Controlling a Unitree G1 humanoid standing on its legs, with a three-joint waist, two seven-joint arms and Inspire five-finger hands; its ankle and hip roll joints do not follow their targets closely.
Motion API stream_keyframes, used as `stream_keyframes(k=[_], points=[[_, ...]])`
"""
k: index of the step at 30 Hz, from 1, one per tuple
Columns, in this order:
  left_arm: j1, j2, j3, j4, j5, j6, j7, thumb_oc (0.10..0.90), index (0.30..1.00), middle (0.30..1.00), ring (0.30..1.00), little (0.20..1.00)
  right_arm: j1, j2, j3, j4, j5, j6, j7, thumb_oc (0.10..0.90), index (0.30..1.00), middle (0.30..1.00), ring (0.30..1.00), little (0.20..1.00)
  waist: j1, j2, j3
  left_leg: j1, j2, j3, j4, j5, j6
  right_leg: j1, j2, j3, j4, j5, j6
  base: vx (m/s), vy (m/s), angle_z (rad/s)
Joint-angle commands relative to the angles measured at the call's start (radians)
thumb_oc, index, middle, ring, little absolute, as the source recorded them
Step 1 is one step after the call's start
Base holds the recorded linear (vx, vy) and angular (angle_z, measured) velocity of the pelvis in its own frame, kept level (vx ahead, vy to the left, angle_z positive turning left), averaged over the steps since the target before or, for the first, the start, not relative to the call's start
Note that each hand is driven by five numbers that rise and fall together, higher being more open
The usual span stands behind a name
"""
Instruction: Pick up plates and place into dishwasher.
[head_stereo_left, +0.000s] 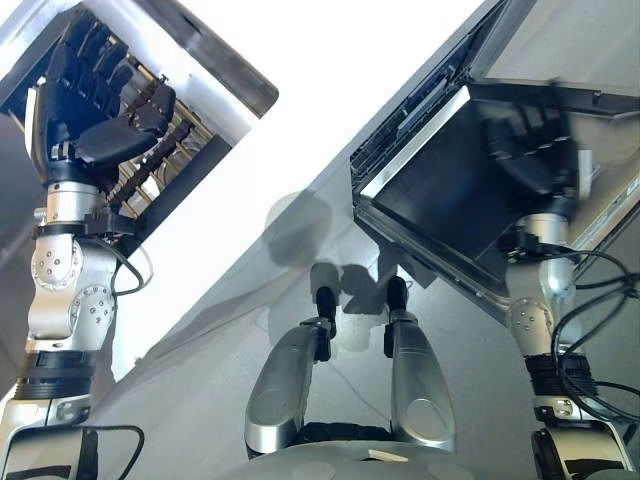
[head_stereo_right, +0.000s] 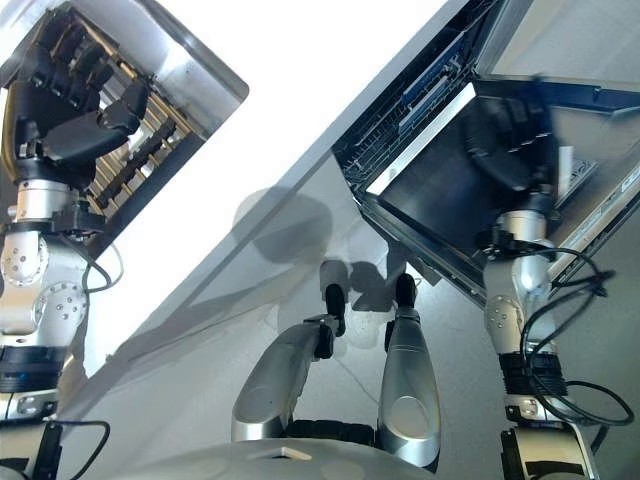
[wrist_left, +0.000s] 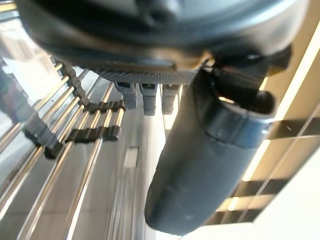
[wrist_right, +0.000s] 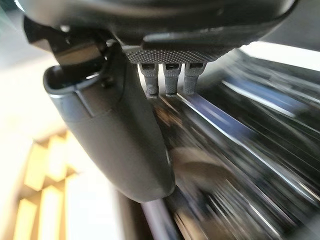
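Note:
My left hand (head_stereo_left: 95, 100) is raised at the upper left, fingers straight and thumb across the palm, holding nothing. It hovers over a dish rack (head_stereo_left: 170, 160) of metal rods with black clips, seen close past the fingers in the left wrist view (wrist_left: 65, 165). My right hand (head_stereo_left: 525, 150) is at the upper right, open and empty, over the dark inner face of the open dishwasher door (head_stereo_left: 440, 200). The dishwasher's inner rack (head_stereo_left: 420, 110) lies just beyond the door and streaks past the fingers in the right wrist view (wrist_right: 250, 150).
A bright white counter surface (head_stereo_left: 330, 80) runs diagonally between the dish rack and the dishwasher. Grey floor (head_stereo_left: 200, 380) lies below it. The open dishwasher door juts out on the right side.

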Motion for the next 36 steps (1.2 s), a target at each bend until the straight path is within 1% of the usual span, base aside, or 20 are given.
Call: stream_keyframes(k=[1,2,3,7,9,10,11,12,14,15,18,20,22,24,27,30,31,33,34,36], points=[[-0.048,-0.001,0.091,-0.026,0.011,-0.131,-0.002,0.8,0.9,0.9,0.9,0.9,-0.04,-0.031,-0.091,-0.124,-0.166,-0.191,-0.187,0.8,0.9,0.9,0.9,0.9,-0.046,-0.016,-0.027,0.031,-0.049,-0.007,-0.028,-0.006,0.012,0.035,0.037,-0.026,0.065,-0.068,-0.009,0.02,0.053,-0.15],[-0.043,0.0,0.097,-0.023,0.003,-0.133,-0.009,0.8,0.9,0.9,0.9,0.9,-0.032,-0.048,-0.114,-0.101,-0.246,-0.19,-0.278,0.8,0.9,0.9,0.9,0.9,-0.047,-0.014,-0.027,0.038,-0.05,-0.006,-0.03,-0.006,0.01,0.042,0.035,-0.027,0.061,-0.068,-0.009,0.01,0.039,-0.07],[-0.039,0.0,0.102,-0.017,-0.001,-0.135,-0.015,0.8,0.9,0.9,0.9,0.9,-0.027,-0.063,-0.127,-0.081,-0.29,-0.184,-0.328,0.8,0.9,0.9,0.9,0.9,-0.048,-0.013,-0.027,0.044,-0.05,-0.005,-0.034,-0.006,0.008,0.049,0.034,-0.027,0.057,-0.068,-0.008,0.02,0.041,-0.05],[-0.018,-0.006,0.114,-0.009,-0.02,-0.141,-0.039,0.8,0.9,0.9,0.9,0.9,0.009,-0.108,-0.176,0.037,-0.377,-0.142,-0.533,0.8,0.9,0.9,0.9,0.9,-0.048,-0.008,-0.027,0.067,-0.051,-0.005,-0.047,-0.004,0.006,0.075,0.03,-0.032,0.041,-0.069,-0.008,0.0,0.008,0.0],[-0.018,-0.006,0.114,-0.004,-0.017,-0.143,-0.041,0.8,0.9,0.9,0.9,0.9,0.014,-0.116,-0.182,0.094,-0.36,-0.112,-0.575,0.8,0.9,0.9,0.9,0.9,-0.048,-0.007,-0.027,0.069,-0.05,-0.004,-0.05,-0.002,0.005,0.078,0.03,-0.035,0.037,-0.068,-0.007,0.0,0.0,0.0],[-0.022,-0.004,0.111,-0.003,-0.017,-0.142,-0.039,0.8,0.9,0.9,0.9,0.9,0.014,-0.121,-0.183,0.123,-0.339,-0.105,-0.578,0.8,0.9,0.9,0.9,0.9,-0.047,-0.006,-0.027,0.069,-0.05,-0.004,-0.052,-0.001,0.004,0.079,0.029,-0.037,0.035,-0.067,-0.007,0.0,0.0,0.0],[-0.03,-0.001,0.11,-0.001,-0.014,-0.138,-0.034,0.8,0.9,0.9,0.9,0.9,0.016,-0.122,-0.18,0.169,-0.258,-0.088,-0.564,0.8,0.9,0.9,0.9,0.9,-0.045,-0.006,-0.027,0.068,-0.049,-0.002,-0.054,0.002,0.002,0.08,0.027,-0.043,0.033,-0.066,-0.008,0.0,0.0,0.0],[-0.033,0.0,0.108,-0.001,-0.012,-0.137,-0.031,0.8,0.9,0.9,0.9,0.9,0.016,-0.123,-0.183,0.198,-0.227,-0.093,-0.538,0.8,0.9,0.9,0.9,0.9,-0.044,-0.006,-0.027,0.066,-0.048,-0.002,-0.054,0.002,0.002,0.079,0.026,-0.045,0.032,-0.066,-0.008,0.0,0.0,0.0],[-0.045,0.015,0.107,-0.002,-0.017,-0.129,-0.027,0.8,0.9,0.9,0.9,0.9,0.021,-0.119,-0.176,0.273,-0.078,-0.104,-0.433,0.8,0.9,0.9,0.9,0.9,-0.037,-0.007,-0.027,0.054,-0.047,-0.005,-0.053,0.006,0.0,0.072,0.025,-0.052,0.032,-0.065,-0.008,-0.05,-0.06,-0.02],[-0.058,0.025,0.105,0.004,-0.018,-0.127,-0.028,0.8,0.9,0.9,0.9,0.9,0.019,-0.116,-0.169,0.323,-0.027,-0.107,-0.385,0.8,0.9,0.9,0.9,0.9,-0.034,-0.008,-0.027,0.043,-0.046,-0.005,-0.05,0.008,0.0,0.064,0.025,-0.054,0.034,-0.063,-0.008,-0.05,-0.073,0.0],[-0.079,0.043,0.101,0.009,-0.029,-0.121,-0.027,0.8,0.9,0.9,0.9,0.9,0.019,-0.108,-0.157,0.398,0.08,-0.113,-0.314,0.8,0.9,0.9,0.9,0.9,-0.031,-0.005,-0.027,0.025,-0.044,-0.007,-0.055,0.014,-0.002,0.047,0.027,-0.053,0.033,-0.061,-0.009,-0.05,-0.06,0.01],[-0.099,0.061,0.095,0.019,-0.037,-0.115,-0.029,0.8,0.9,0.9,0.9,0.9,0.02,-0.102,-0.151,0.453,0.182,-0.114,-0.223,0.8,0.9,0.9,0.9,0.9,-0.029,-0.005,-0.027,0.01,-0.043,-0.012,-0.055,0.017,-0.002,0.033,0.03,-0.051,0.036,-0.062,-0.011,-0.05,-0.081,0.04],[-0.122,0.075,0.087,0.024,-0.039,-0.105,-0.026,0.8,0.9,0.9,0.9,0.9,0.021,-0.1,-0.139,0.494,0.232,-0.112,-0.168,0.8,0.9,0.9,0.9,0.9,-0.027,-0.006,-0.027,-0.005,-0.043,-0.017,-0.055,0.019,-0.003,0.022,0.032,-0.049,0.038,-0.062,-0.013,-0.04,-0.079,0.06],[-0.153,0.082,0.069,0.031,-0.033,-0.096,-0.023,0.8,0.9,0.9,0.9,0.9,0.018,-0.089,-0.122,0.544,0.324,-0.099,-0.077,0.8,0.9,0.9,0.9,0.9,-0.023,-0.006,-0.027,-0.023,-0.043,-0.026,-0.053,0.022,-0.004,0.006,0.032,-0.051,0.042,-0.063,-0.015,-0.03,-0.077,0.1],[-0.189,0.095,0.048,0.03,-0.024,-0.073,-0.012,0.8,0.9,0.9,0.9,0.9,0.012,-0.094,-0.096,0.587,0.302,-0.085,-0.029,0.8,0.9,0.9,0.9,0.9,-0.018,0.001,-0.027,-0.04,-0.044,-0.035,-0.053,0.028,-0.007,-0.008,0.031,-0.059,0.049,-0.067,-0.019,-0.02,-0.055,0.12],[-0.208,0.102,0.032,0.024,-0.013,-0.065,0.0,0.8,0.9,0.9,0.9,0.9,0.003,-0.096,-0.075,0.593,0.357,-0.061,0.038,0.8,0.9,0.9,0.9,0.9,-0.011,0.007,-0.027,-0.057,-0.044,-0.041,-0.05,0.032,-0.009,-0.025,0.028,-0.069,0.063,-0.072,-0.022,-0.02,-0.041,0.02],[-0.214,0.105,0.026,0.021,-0.011,-0.061,0.003,0.8,0.9,0.9,0.9,0.9,-0.002,-0.089,-0.067,0.6,0.391,-0.045,0.082,0.8,0.9,0.9,0.9,0.9,-0.007,0.01,-0.027,-0.06,-0.044,-0.045,-0.05,0.033,-0.01,-0.03,0.028,-0.073,0.069,-0.075,-0.024,-0.01,-0.037,0.01],[-0.223,0.102,0.018,0.014,-0.005,-0.058,0.006,0.8,0.9,0.9,0.9,0.9,-0.008,-0.075,-0.05,0.61,0.491,0.006,0.194,0.8,0.9,0.9,0.9,0.9,0.0,0.014,-0.027,-0.065,-0.046,-0.053,-0.051,0.035,-0.012,-0.037,0.025,-0.082,0.077,-0.079,-0.027,0.0,-0.051,0.02],[-0.228,0.1,0.016,0.006,-0.005,-0.051,0.005,0.8,0.9,0.9,0.9,0.9,-0.017,-0.065,-0.036,0.621,0.557,0.052,0.269,0.8,0.9,0.9,0.9,0.9,0.006,0.017,-0.027,-0.066,-0.047,-0.059,-0.053,0.038,-0.013,-0.038,0.023,-0.088,0.08,-0.082,-0.03,0.0,-0.055,0.06],[-0.242,0.103,0.007,0.003,-0.008,-0.045,0.006,0.8,0.9,0.9,0.9,0.9,-0.033,-0.06,-0.014,0.634,0.604,0.11,0.356,0.8,0.9,0.9,0.9,0.9,0.013,0.018,-0.027,-0.066,-0.049,-0.067,-0.054,0.04,-0.015,-0.037,0.021,-0.096,0.082,-0.084,-0.032,0.0,-0.055,0.1]])
